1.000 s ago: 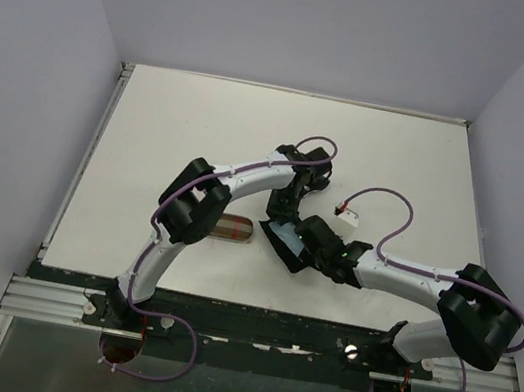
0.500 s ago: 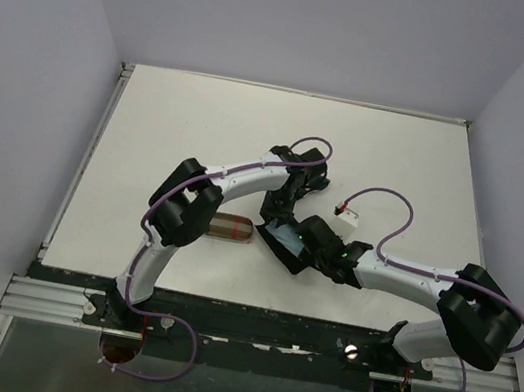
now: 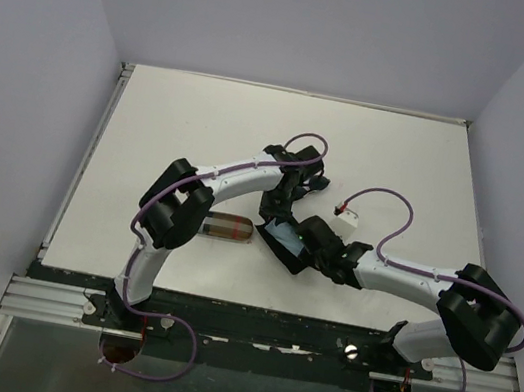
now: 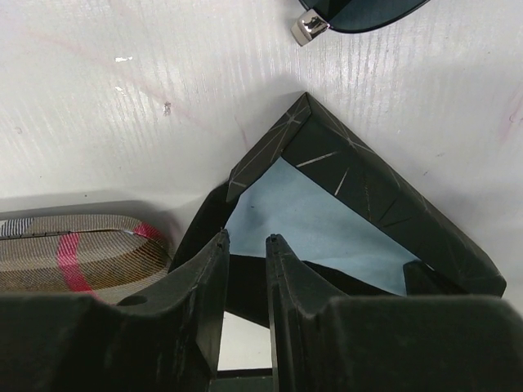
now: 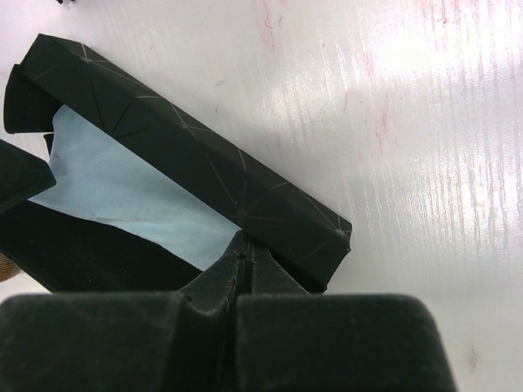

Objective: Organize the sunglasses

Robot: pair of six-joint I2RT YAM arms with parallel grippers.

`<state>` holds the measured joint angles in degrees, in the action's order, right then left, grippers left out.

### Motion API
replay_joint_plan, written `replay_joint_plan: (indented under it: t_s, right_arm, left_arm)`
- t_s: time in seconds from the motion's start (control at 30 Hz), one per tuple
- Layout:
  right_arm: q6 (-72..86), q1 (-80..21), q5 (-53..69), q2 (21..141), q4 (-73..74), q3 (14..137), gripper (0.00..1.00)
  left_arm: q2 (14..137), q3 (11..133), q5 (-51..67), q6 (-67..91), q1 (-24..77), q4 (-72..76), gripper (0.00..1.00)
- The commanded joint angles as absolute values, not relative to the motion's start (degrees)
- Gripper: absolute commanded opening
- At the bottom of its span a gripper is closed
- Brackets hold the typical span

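The black case (image 3: pixel 282 237) lies open at the table's centre, showing its light blue lining (image 4: pixel 302 212). My right gripper (image 5: pixel 243 255) is shut at the case's right end; it shows in the top view (image 3: pixel 308 247). My left gripper (image 4: pixel 247 239) hovers over the case's other end (image 3: pixel 275 209), its jaws a narrow gap apart with nothing between them. One dark lens and a silver hinge of the black sunglasses (image 4: pixel 359 12) show just beyond the case in the left wrist view. The orange sunglasses are out of view.
The plaid case (image 3: pixel 229 228) lies closed just left of the black case, also in the left wrist view (image 4: pixel 73 253). A white connector (image 3: pixel 348 212) on the right arm's purple cable hangs over the table. Purple walls enclose the table.
The left arm's elbow has swung to the left and its gripper has shifted slightly over the case. The right arm and the cases have not moved.
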<state>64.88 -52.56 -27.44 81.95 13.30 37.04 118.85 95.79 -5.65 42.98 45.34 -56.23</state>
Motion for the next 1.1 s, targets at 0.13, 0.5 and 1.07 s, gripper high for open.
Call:
replay_joint_plan:
  t_s: [0.13,0.5,1.07]
  right_arm:
    - [64.78,-52.82,-26.98,81.65,11.43,36.04,0.01]
    - [64.6,-52.82,-26.37,81.65,10.72,35.68,0.01]
    - [64.34,-52.82,-25.66,81.39,8.97,34.81,0.01]
  left_arm:
    - [120.06,95.45,-3.87,43.94,45.09,-55.9,0.33]
    - [122.78,96.86,-6.58,45.79,45.26,-58.18,0.31]
    - [124.45,97.47,-0.27,43.86,45.62,-53.88,0.0]
